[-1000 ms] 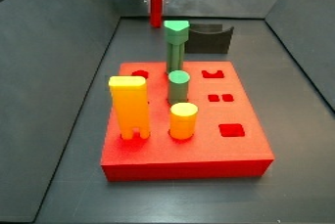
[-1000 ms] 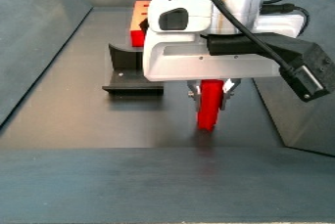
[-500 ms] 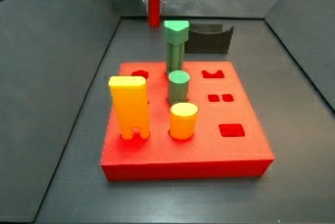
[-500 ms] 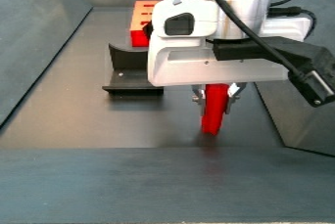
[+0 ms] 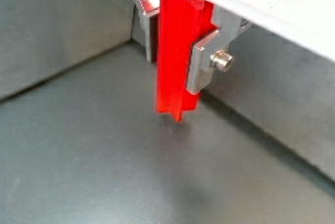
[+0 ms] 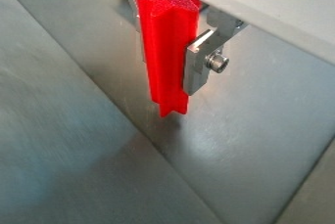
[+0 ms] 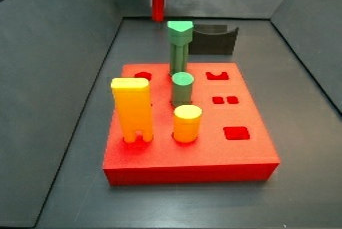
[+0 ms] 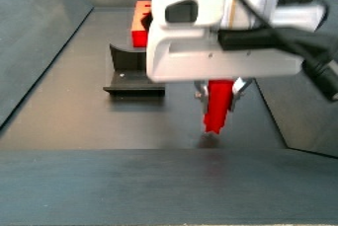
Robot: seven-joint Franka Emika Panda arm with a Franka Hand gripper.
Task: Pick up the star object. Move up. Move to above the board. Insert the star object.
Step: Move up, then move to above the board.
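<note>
The end effector (image 8: pixel 219 90) grasps the star object (image 8: pixel 216 108), holding it upright off the grey surface (image 8: pixel 119 121); the board (image 7: pixel 201 133) lies at 11 o'clock beyond.

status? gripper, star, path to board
Gripper jaws shut on star object, clear of the floor. Board apart from it, green pegs and yellow pegs seated. Nothing in the way.
</note>
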